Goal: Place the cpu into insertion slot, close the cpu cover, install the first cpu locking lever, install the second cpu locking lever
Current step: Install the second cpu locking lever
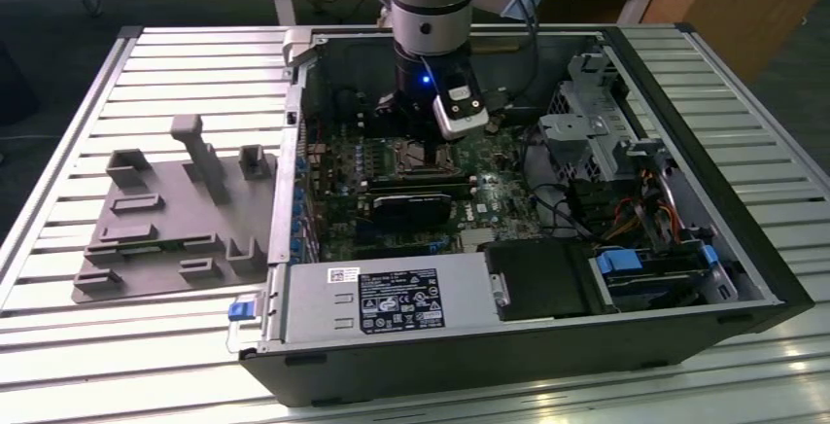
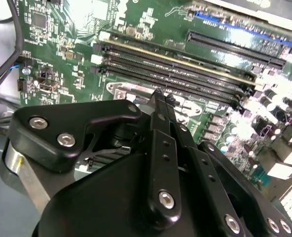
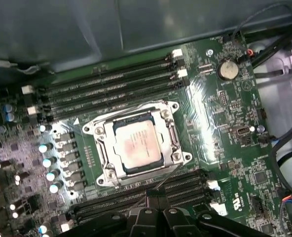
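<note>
The cpu (image 3: 136, 143), a small square chip with a silvery top, lies flat in the insertion slot (image 1: 422, 159) on the green board. The cpu cover (image 3: 103, 154), a silver frame plate, lies down around it, and the chip shows through its window. A thin wire locking lever (image 3: 165, 178) runs slantwise from the socket's near corner towards my gripper (image 3: 155, 196). In the second wrist view my gripper (image 2: 159, 96) has its black fingers pressed together into a narrow tip just beside the socket's edge. Whether the tip touches the lever I cannot tell. In the exterior view the gripper (image 1: 418, 132) hangs low inside the case over the socket.
Long black memory slots (image 3: 111, 86) flank the socket on two sides. A black rectangular card (image 1: 415, 208) sits in front of it, with the power supply (image 1: 389, 298) at the case front. Drive cages and cables (image 1: 648, 220) fill the exterior view's right. A grey fixture (image 1: 169, 210) lies outside the case.
</note>
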Tool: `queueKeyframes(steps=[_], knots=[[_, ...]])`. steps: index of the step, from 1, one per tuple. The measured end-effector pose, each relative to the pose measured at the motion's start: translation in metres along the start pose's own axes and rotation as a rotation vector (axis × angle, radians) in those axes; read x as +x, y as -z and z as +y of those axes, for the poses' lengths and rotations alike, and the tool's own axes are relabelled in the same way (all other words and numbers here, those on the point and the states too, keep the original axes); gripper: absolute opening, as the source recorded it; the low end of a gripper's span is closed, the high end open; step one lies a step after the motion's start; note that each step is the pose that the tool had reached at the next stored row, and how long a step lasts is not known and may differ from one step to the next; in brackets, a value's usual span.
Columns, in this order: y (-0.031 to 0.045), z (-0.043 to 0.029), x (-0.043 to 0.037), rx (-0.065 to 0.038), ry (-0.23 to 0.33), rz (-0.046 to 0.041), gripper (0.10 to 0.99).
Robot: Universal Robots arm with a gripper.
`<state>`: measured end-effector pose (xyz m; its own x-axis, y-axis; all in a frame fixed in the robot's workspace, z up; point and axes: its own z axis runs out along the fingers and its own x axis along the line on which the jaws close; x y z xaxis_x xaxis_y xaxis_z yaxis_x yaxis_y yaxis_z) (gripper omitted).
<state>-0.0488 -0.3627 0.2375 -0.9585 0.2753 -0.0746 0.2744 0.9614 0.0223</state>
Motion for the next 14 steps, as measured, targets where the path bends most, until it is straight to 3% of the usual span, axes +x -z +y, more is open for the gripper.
queueKeyframes(steps=[4,12,14], knots=[[-0.004,-0.0026,0.002,-0.006,0.021,0.0019,0.106],[-0.0104,-0.0071,0.011,-0.039,0.058,0.0111,0.106],[-0.0113,-0.0088,0.0122,-0.043,0.063,0.0122,0.106]])
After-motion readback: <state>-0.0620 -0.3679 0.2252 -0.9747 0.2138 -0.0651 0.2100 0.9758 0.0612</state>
